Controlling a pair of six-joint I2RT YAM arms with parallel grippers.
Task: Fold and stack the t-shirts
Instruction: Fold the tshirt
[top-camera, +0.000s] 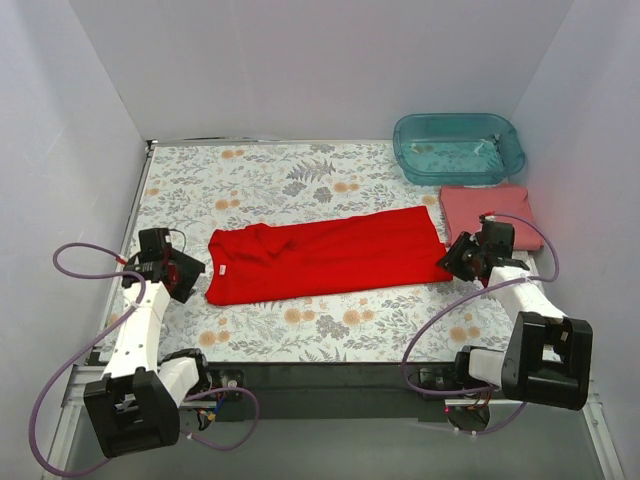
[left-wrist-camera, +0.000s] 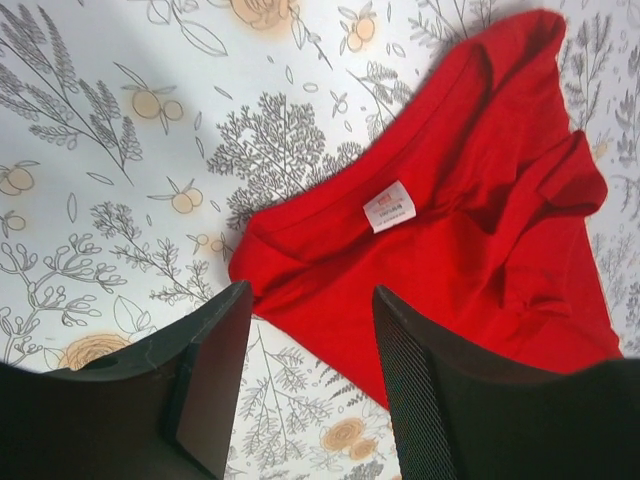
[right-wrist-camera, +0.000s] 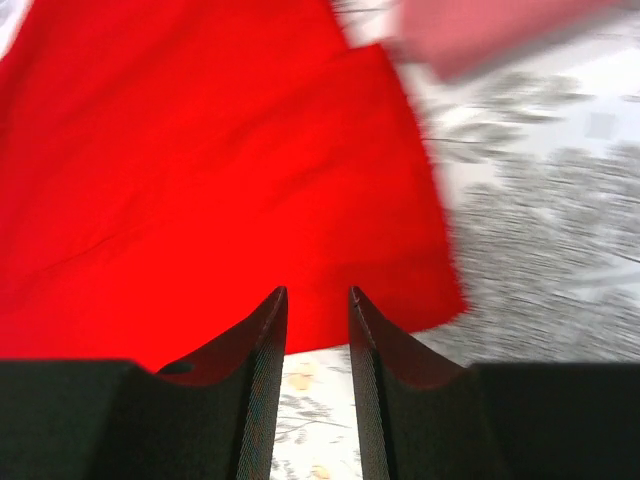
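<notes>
The bright red cloth t-shirt is laid out as a long strip mid-table on the floral tablecloth. The salmon-pink folded t-shirt is parked at the right edge, just in front of the translucent teal plastic tub. The left gripper and right gripper are posted at either end of the strip.

Left wrist: jaws are held fairly wide by the collar, nothing clamped, white neck label showing.

Right wrist, kinda blurry: only a narrow gap is kept, nothing pinched, over the hem.
</notes>
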